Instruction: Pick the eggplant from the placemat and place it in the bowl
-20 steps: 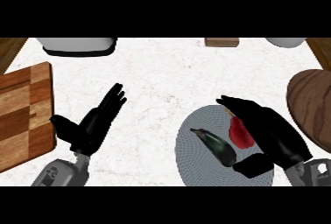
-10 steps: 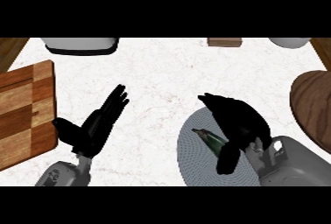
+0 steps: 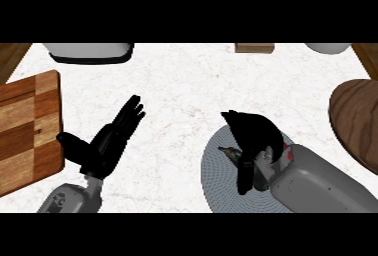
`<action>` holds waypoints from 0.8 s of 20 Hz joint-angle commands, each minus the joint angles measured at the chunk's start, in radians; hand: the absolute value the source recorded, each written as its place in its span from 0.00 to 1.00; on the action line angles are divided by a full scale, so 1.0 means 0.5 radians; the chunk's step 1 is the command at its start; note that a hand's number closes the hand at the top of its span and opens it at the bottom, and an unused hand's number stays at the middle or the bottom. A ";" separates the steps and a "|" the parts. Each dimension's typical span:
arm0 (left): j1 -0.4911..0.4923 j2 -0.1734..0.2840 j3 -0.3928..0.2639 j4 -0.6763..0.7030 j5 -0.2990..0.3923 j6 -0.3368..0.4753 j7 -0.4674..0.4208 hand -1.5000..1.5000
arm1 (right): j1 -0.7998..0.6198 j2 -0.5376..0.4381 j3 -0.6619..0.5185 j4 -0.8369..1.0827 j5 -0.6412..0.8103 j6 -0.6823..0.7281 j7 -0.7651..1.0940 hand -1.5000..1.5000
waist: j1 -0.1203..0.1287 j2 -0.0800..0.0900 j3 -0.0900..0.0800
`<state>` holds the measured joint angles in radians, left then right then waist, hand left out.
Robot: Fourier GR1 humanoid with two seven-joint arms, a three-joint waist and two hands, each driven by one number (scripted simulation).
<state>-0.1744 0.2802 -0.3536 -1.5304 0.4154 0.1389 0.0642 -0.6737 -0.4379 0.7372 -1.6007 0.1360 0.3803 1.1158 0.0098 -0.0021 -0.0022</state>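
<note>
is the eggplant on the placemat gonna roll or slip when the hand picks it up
Probably some risk of both. The eggplant looks long, rounded and dark-skinned, so it may roll sideways on the flat grey placemat if nudged. Its skin looks smooth, so it could slide in the right hand, which covers most of it. It likely stays stiff when lifted.

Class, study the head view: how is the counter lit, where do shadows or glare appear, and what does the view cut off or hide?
Head view: even, flat light on the white counter, no glare and no marked shadows; the right hand hides most of the eggplant on the grey placemat; the brown bowl is cut by the right edge; the left hand shows whole.
</note>
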 commanded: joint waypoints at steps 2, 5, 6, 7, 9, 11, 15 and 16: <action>0.089 0.055 0.046 -0.009 0.029 -0.077 -0.024 0.50 | 0.028 -0.024 0.064 0.101 -0.028 0.195 0.374 0.00 | -0.010 -0.004 0.000; 0.058 0.015 0.048 -0.078 0.014 -0.022 0.045 0.50 | -0.041 0.089 0.048 0.182 -0.071 0.214 0.427 0.00 | -0.003 -0.002 0.002; -0.005 -0.077 -0.002 0.058 -0.071 0.014 -0.045 0.50 | -0.064 0.134 0.087 0.278 -0.050 0.211 0.389 0.00 | -0.010 0.005 0.001; 0.035 0.007 0.068 0.015 0.011 -0.079 -0.017 0.50 | 0.049 0.094 0.135 0.159 -0.011 0.164 0.415 0.00 | -0.023 -0.002 0.002; -0.041 -0.021 0.084 0.055 -0.001 -0.062 0.036 0.50 | 0.019 0.086 0.103 0.278 0.009 0.199 0.294 0.00 | -0.018 0.004 0.003; 0.054 0.049 0.129 -0.052 0.016 -0.106 0.042 0.50 | 0.099 0.017 0.078 0.164 0.037 0.188 0.266 0.00 | -0.019 -0.002 0.003; 0.000 -0.036 0.101 -0.062 -0.019 -0.057 0.084 0.50 | 0.051 0.195 0.150 0.232 0.106 0.197 0.366 0.00 | -0.015 -0.001 0.003; 0.129 -0.033 0.064 -0.095 -0.068 -0.059 0.014 0.50 | 0.072 0.158 0.114 0.274 0.120 0.204 0.286 0.00 | -0.008 -0.001 0.003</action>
<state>-0.1481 0.2688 -0.3155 -1.5434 0.3991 0.1046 0.0710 -0.6378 -0.3996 0.7901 -1.4784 0.1737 0.4240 1.1038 0.0025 -0.0021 -0.0008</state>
